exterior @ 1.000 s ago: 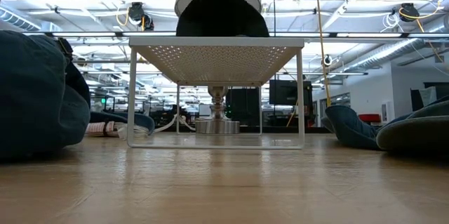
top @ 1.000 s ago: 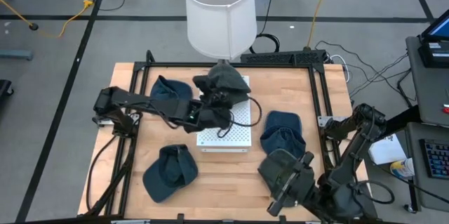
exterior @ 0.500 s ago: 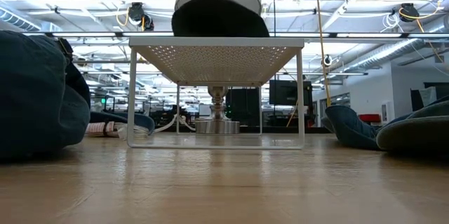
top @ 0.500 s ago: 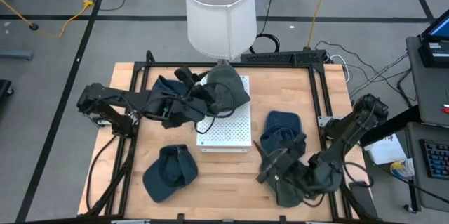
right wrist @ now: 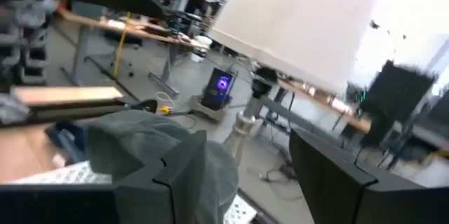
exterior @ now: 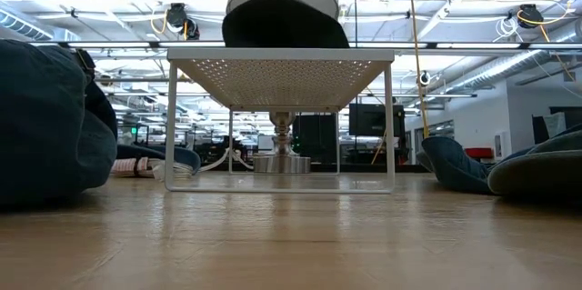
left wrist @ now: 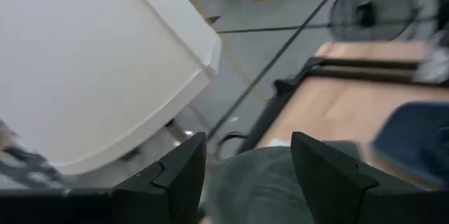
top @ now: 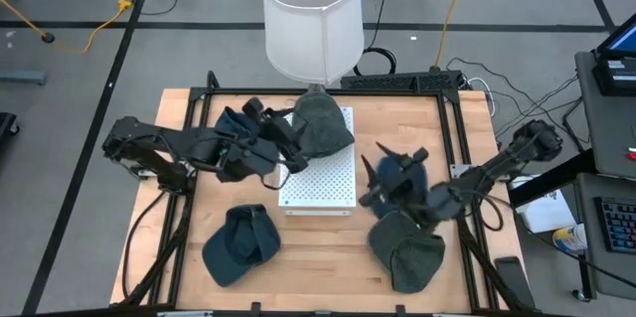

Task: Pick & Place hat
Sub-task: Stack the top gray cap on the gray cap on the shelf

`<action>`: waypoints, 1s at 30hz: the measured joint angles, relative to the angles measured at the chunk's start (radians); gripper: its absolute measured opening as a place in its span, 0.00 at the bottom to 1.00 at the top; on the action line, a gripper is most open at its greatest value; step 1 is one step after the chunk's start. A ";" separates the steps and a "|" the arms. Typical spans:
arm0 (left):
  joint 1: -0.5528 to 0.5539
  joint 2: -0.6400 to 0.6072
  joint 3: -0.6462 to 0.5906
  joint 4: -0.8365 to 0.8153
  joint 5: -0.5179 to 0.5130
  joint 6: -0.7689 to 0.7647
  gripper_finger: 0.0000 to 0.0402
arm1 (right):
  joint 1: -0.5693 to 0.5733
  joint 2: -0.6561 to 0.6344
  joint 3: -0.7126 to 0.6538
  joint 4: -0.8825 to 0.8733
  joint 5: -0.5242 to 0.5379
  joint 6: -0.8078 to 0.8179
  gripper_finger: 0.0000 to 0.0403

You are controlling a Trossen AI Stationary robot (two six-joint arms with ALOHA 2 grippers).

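Observation:
A dark grey-green hat (top: 320,123) rests on the far end of the white perforated stand (top: 323,183); it also shows on the stand's top in the low view (exterior: 285,22). My left gripper (top: 286,136) is open just left of this hat, which shows beyond its fingers in the left wrist view (left wrist: 259,182). My right gripper (top: 378,170) is open and empty above a blue hat (top: 405,173) lying right of the stand. A second grey-green hat (top: 407,252) lies on the table at the near right.
A white lamp shade (top: 310,14) stands over the table's far edge, just behind the stand. A blue hat (top: 238,242) lies at the near left, another (top: 231,123) at the far left under my left arm. Black frame rails (top: 452,138) run along the table's sides.
My left gripper has let go of the grey-green hat and drawn back toward the table's left; the hat has settled lower on the stand. My right gripper has gone from the near edge toward the far edge, past the second grey-green hat, to above the blue hat.

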 joint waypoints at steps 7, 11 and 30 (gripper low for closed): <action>0.016 -0.089 0.000 -0.003 0.129 -0.076 0.53 | -0.179 -0.063 -0.123 -0.002 -0.274 0.355 0.49; 0.019 -0.147 0.000 -0.002 0.188 -0.075 0.53 | -0.318 -0.072 -0.167 -0.008 -0.513 0.448 0.49; 0.019 -0.259 0.000 0.001 0.360 -0.074 0.53 | -0.890 -0.170 -0.164 -0.467 -1.282 1.184 0.49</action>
